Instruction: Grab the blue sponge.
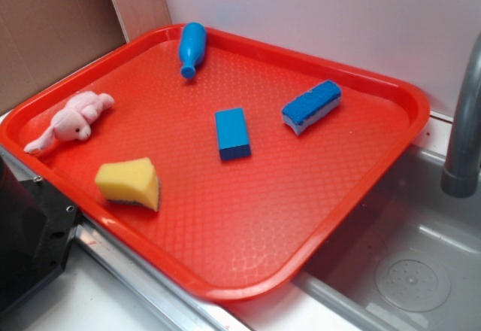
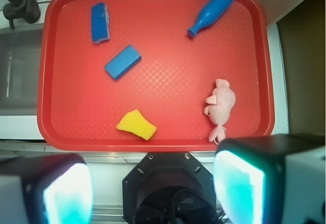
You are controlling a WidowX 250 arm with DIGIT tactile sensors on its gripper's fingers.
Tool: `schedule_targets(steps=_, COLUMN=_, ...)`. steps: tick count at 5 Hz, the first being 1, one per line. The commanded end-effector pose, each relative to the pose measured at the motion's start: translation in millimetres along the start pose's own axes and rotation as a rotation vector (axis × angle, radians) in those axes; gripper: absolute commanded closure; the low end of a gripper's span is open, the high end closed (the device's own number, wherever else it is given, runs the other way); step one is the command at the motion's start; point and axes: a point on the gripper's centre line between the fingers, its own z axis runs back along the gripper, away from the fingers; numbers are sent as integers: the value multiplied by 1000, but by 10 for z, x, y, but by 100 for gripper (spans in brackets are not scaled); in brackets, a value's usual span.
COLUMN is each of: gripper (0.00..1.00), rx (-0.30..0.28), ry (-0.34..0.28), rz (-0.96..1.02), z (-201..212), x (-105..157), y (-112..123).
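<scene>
The claw (image 2: 153,186) hung open and empty above the tray's (image 2: 153,142) near edge, well apart from the blue sponge (image 2: 99,23) in its far corner.

A red tray (image 1: 391,132) sits partly over a grey sink (image 1: 421,271); on it the blue sponge (image 1: 311,106) lies on its side toward the far right, whitish foam showing; a solid blue block (image 1: 232,133) lies near it at centre; a yellow wedge sponge (image 1: 129,183) sits at the near left; a pink plush toy (image 1: 71,121) lies at the left edge; a blue toy bottle (image 1: 191,48) lies at the far rim; a grey faucet (image 1: 464,128) stands at right.
</scene>
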Motion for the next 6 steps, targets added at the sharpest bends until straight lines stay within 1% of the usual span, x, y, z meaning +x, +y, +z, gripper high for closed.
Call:
schedule_targets(steps=1, gripper=0, rx=0, ry=0, rz=0, z=0, x=0, y=0)
schedule_targets(steps=2, gripper=0, rx=1, ry=-34, rz=24, z=-113, x=123, y=-78)
schedule_targets(steps=3, gripper=0, rx=40, ry=-82, rz=64, z=-265, x=272, y=-170)
schedule_targets(steps=4, gripper=0, rx=17, ry=-116, rz=59, z=-552, x=538, y=-307)
schedule_targets(steps=5, gripper=0, rx=25, ry=-132, rz=116, z=-870, x=844, y=-478)
schedule_targets(steps=6, gripper=0, rx=-28, ry=-168, rz=190, z=-1154, x=1076, y=-638)
